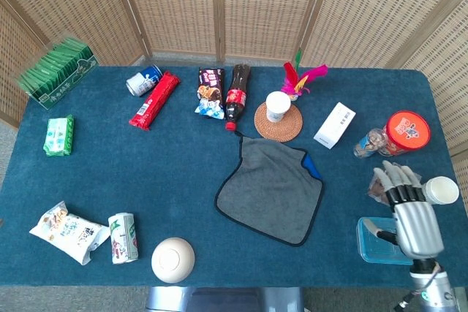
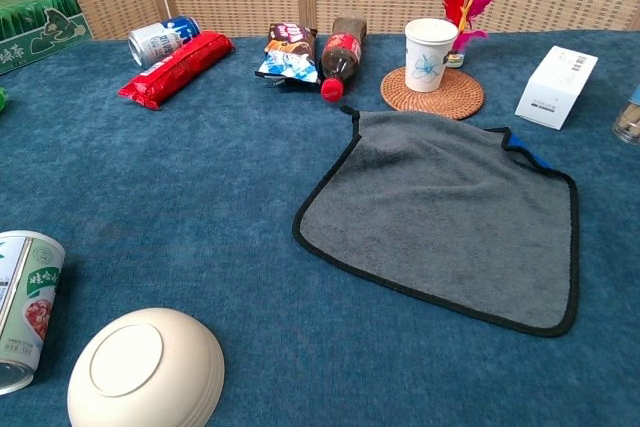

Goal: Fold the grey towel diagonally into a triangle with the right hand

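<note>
Worktop [image 1: 146,173]: blue cloth surface carrying everything; the open stretch around the towel gives room to sweep a corner across.
Towel [image 1: 270,189]: the grey towel lies flat and unfolded near the middle, black-edged, turned so its corners point roughly up, down, left and right; a blue tab shows at its right edge. Its top corner sits just beside the woven coaster [image 1: 278,121] and the bottle [image 1: 236,94].
Right hand [image 1: 409,210]: at the right edge of the worktop, well apart from the towel, fingers spread and holding nothing, above a clear lidded box [image 1: 380,240].
Left hand: not visible in either view.
Step in hand: reaching for the towel; the fold is not yet begun.
How to do it well: pinch one corner only, likely the near right one, lift just enough to clear the cloth, carry it to the opposite corner and match the edges before letting go.
Risk: dragging the whole towel, or knocking the paper cup [image 1: 277,106].
</note>
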`<control>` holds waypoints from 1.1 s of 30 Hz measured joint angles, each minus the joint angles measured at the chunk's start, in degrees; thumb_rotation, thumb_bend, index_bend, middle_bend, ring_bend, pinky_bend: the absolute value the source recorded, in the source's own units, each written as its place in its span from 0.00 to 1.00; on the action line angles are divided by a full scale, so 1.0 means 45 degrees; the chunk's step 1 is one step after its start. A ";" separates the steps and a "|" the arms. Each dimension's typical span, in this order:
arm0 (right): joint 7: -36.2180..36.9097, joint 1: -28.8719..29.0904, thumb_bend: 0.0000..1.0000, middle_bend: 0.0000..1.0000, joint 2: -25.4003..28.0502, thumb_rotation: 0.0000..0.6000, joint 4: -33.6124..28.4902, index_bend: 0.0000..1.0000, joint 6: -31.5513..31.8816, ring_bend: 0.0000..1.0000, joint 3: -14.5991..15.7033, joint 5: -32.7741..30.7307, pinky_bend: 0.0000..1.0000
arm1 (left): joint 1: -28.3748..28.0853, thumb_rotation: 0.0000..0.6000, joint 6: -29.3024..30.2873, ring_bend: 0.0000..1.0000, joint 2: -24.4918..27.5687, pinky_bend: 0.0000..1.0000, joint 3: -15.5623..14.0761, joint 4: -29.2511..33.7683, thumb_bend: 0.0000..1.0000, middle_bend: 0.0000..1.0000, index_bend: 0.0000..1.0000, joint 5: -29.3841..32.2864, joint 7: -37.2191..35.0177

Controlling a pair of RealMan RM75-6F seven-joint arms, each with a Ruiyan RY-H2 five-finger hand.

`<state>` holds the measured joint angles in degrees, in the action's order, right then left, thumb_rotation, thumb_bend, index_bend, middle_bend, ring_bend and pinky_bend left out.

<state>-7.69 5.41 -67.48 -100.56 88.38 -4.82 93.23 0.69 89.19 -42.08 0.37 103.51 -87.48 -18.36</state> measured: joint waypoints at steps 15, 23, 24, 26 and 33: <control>-0.3150 0.1290 0.11 0.00 -0.1785 1.00 -0.1070 0.32 -0.1557 0.00 -0.0893 -0.1615 0.00 | -0.0259 1.00 -0.0593 0.00 -0.0177 0.01 0.0162 -0.0081 0.28 0.00 0.10 0.0607 0.0326; -0.4623 0.2434 0.17 0.00 -0.3320 1.00 -0.0773 0.39 -0.2537 0.00 -0.1737 -0.3468 0.00 | -0.0427 1.00 -0.0914 0.00 -0.0231 0.01 0.0250 -0.0119 0.28 0.00 0.10 0.0812 0.0448; -0.4802 0.2566 0.17 0.00 -0.3577 1.00 -0.0632 0.40 -0.2572 0.00 -0.1872 -0.3743 0.00 | -0.0456 1.00 -0.0977 0.00 -0.0240 0.01 0.0260 -0.0117 0.28 0.00 0.10 0.0855 0.0473; -0.5085 0.2751 0.18 0.00 -0.3947 1.00 -0.0396 0.41 -0.2591 0.00 -0.2050 -0.4100 0.00 | -0.0495 1.00 -0.1056 0.00 -0.0250 0.01 0.0275 -0.0109 0.28 0.00 0.10 0.0911 0.0508; -0.5721 0.3401 0.18 0.00 -0.5028 1.00 0.0637 0.44 -0.2756 0.00 -0.2369 -0.5002 0.00 | -0.0610 1.00 -0.1272 0.00 -0.0288 0.01 0.0349 -0.0086 0.28 0.00 0.10 0.1113 0.0601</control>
<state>-33.43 20.71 -90.10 -97.70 75.98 -15.47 70.72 -2.06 83.47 -43.38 1.94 103.12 -82.47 -15.65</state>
